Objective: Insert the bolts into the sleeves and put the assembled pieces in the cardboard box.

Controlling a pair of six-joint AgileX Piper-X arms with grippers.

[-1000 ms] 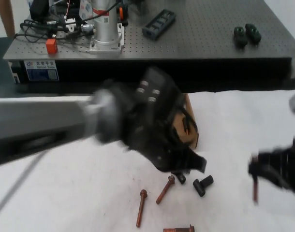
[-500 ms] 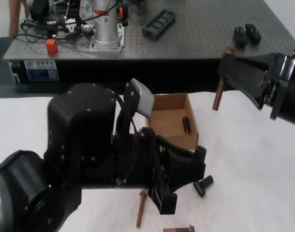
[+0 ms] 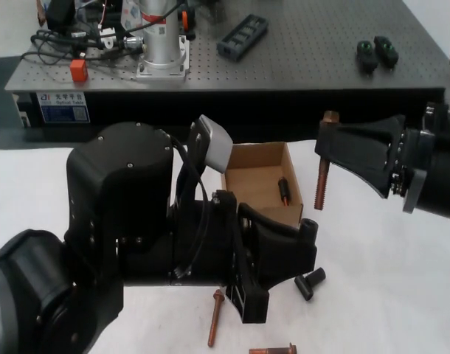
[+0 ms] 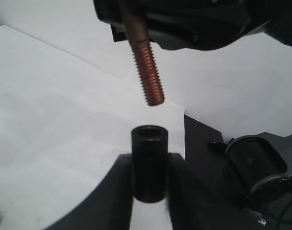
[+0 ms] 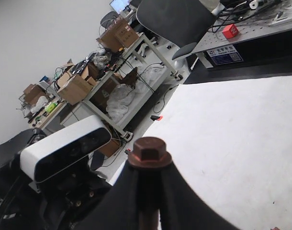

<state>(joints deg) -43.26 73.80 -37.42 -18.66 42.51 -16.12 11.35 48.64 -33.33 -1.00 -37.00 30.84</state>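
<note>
1. Copper-coloured bolt [image 3: 321,173] is clamped between the two fingers of the right gripper [image 3: 337,144]. It is held high on the shank and hangs below the fingertips, threaded end down and close to upright.
2. Seen from the right wrist, the bolt's hex head [image 5: 149,152] sits just above that gripper's fingertips, with one finger pressed to each side of the shank.
3. Left gripper [image 4: 150,187] is closed on a black sleeve [image 4: 150,143]. The sleeve stands upright between the fingers with its open bore facing up.
4. The bolt's threaded tip hangs just above the sleeve's bore and roughly in line with it. The two are apart, with white cloth showing in the gap. The bolt leans slightly in the left wrist view and has not entered the sleeve.
5. Cardboard box [image 3: 243,184] sits just beyond the left gripper's fingers and beside the hanging bolt. One assembled piece [image 3: 284,190] lies on its floor.
6. Loose sleeves [image 3: 316,276] lie on the white cloth [image 3: 372,280], just beside the left gripper's fingertips.
7. One loose bolt [image 3: 214,321] lies just in front of the left gripper. A second loose bolt [image 3: 273,349] lies near it on the cloth, on the side away from the box.
</note>
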